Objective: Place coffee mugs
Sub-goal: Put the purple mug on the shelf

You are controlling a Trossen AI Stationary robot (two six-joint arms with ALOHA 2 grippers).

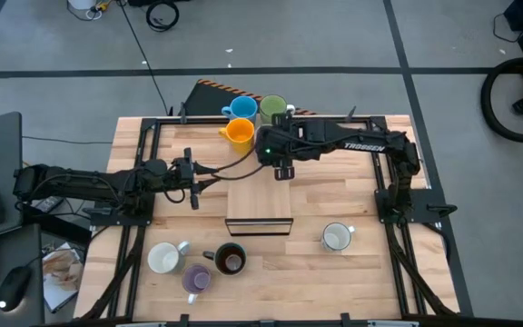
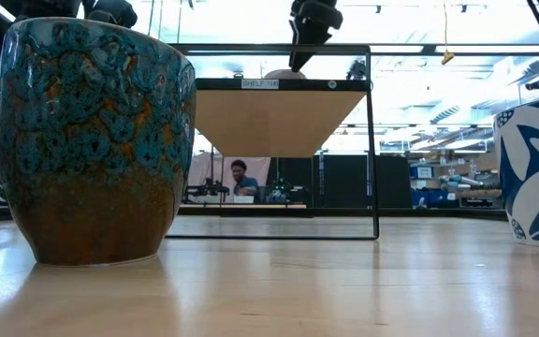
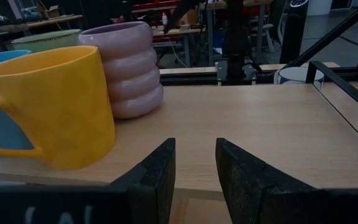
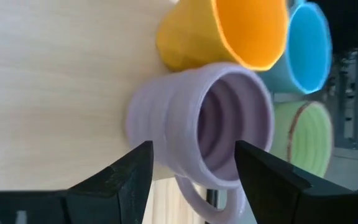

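Observation:
A ribbed lilac mug [image 4: 197, 124] stands upright on the wooden shelf next to the orange mug [image 4: 229, 31], the blue mug [image 4: 306, 46] and the green mug [image 4: 306, 134]. My right gripper [image 4: 191, 149] is open and hovers above it, with a finger on either side and touching nothing. In the high view the right arm [image 1: 334, 141] hides this mug. My left gripper [image 3: 194, 146] is open and well above the table, left of the orange mug [image 3: 61, 106] and the lilac mug [image 3: 126, 68]. It holds nothing.
A wire-framed wooden shelf [image 1: 259, 207] stands mid-table. Near the front edge stand a white mug [image 1: 163, 259], a second lilac mug [image 1: 196, 280], a dark mug [image 1: 231, 261] and a blue-patterned white mug [image 1: 337, 238]. Black frame rails [image 1: 143, 182] run along both table sides.

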